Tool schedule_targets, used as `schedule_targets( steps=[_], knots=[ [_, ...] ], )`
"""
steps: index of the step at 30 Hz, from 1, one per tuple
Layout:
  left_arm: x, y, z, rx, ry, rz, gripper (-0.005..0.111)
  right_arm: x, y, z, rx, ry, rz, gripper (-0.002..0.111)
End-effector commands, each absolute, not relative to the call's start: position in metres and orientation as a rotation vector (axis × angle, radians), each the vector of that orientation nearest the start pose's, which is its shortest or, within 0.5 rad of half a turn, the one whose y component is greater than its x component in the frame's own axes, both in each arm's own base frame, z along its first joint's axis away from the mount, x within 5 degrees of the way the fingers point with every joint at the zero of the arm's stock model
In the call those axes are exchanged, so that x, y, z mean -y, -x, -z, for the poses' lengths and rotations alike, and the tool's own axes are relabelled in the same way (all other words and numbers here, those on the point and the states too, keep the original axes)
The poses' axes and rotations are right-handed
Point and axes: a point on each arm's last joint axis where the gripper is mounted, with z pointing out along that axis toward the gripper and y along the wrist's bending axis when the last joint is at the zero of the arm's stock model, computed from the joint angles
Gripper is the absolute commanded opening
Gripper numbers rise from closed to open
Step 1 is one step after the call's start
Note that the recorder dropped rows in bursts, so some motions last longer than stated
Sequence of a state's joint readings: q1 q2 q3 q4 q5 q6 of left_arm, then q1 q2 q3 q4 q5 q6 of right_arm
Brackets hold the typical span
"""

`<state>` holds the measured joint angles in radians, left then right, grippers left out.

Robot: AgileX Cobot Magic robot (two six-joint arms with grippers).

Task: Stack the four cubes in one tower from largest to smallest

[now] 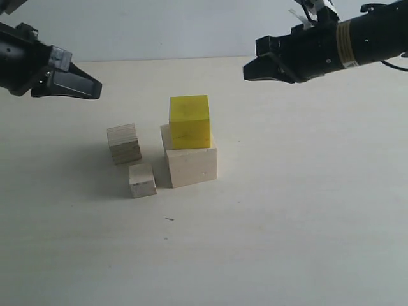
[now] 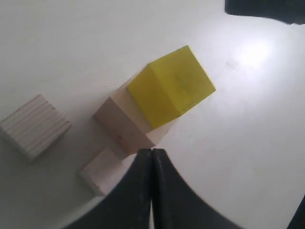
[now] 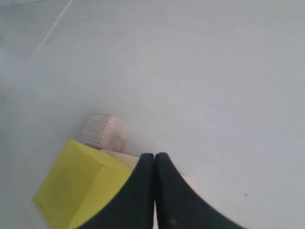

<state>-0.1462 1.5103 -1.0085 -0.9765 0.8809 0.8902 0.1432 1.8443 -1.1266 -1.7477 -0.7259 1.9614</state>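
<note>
Yellow cube on the big cube, two little cubes beside them

The bright yellow cube point(image 1: 189, 121) sits on top of the big pale wood cube point(image 1: 191, 166), near the middle of the white table point(image 1: 299, 217). In the exterior view, the plywood cube point(image 1: 123, 143) with its stripy layers stands on the table to the left of this small stack, near it but not touching. The smallest pale wood cube point(image 1: 142, 180) stands on the table in front of the plywood cube, just beside the big cube. The left gripper point(image 1: 97, 89) hangs in the air up and to the left of the cubes, its two black fingers pressed together with nothing in them. The right gripper point(image 1: 246, 71) hangs up and to the right of the stack, its fingers pressed together and empty too.
</note>
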Motion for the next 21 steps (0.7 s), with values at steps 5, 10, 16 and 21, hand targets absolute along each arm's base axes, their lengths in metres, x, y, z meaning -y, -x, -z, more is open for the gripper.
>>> schedule_targets(
  steps=[5,10,16,21],
  knots=[
    [0.126,-0.306,-0.223,-2.504,-0.425,0.895,0.000,-0.106,-0.358,-0.188,-2.380,0.177,-0.956,0.000],
    [0.130,-0.316,-0.194,-2.574,-0.317,0.950,0.000,-0.108,-0.358,-0.178,-2.397,0.221,-0.973,0.000],
    [0.134,-0.322,-0.178,-2.598,-0.220,1.018,0.000,-0.111,-0.358,-0.156,-2.459,0.224,-1.050,0.000],
    [0.132,-0.327,-0.178,-2.571,-0.168,0.988,0.000,-0.113,-0.358,-0.141,-2.497,0.217,-1.082,0.000]
  ],
)
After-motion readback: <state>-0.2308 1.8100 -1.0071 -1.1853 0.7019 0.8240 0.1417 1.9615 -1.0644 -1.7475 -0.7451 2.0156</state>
